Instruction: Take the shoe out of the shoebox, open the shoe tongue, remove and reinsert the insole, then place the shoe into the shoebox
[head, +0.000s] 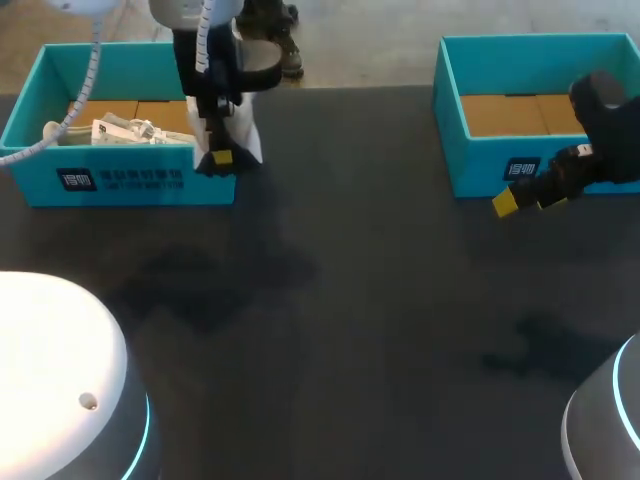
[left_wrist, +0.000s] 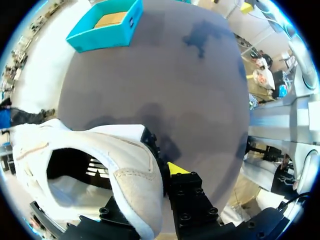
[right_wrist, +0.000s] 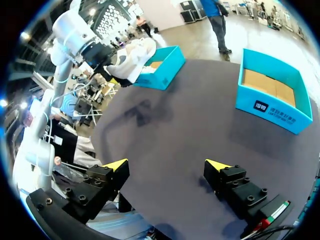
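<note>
I have the white fabric sneaker (left_wrist: 125, 170) pinched at its collar in my left claw (head: 222, 158), just beside the teal cardboard shoebox (head: 30, 175); that thin hold could slip. Right claw (right_wrist: 167, 167) gapes, empty.

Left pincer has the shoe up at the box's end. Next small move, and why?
Probably swing the shoe off the left box and lower it onto the table near the middle. The left pincer grips its side above the box's end, and the right pincer sits open by the other box, free for the tongue.
</note>
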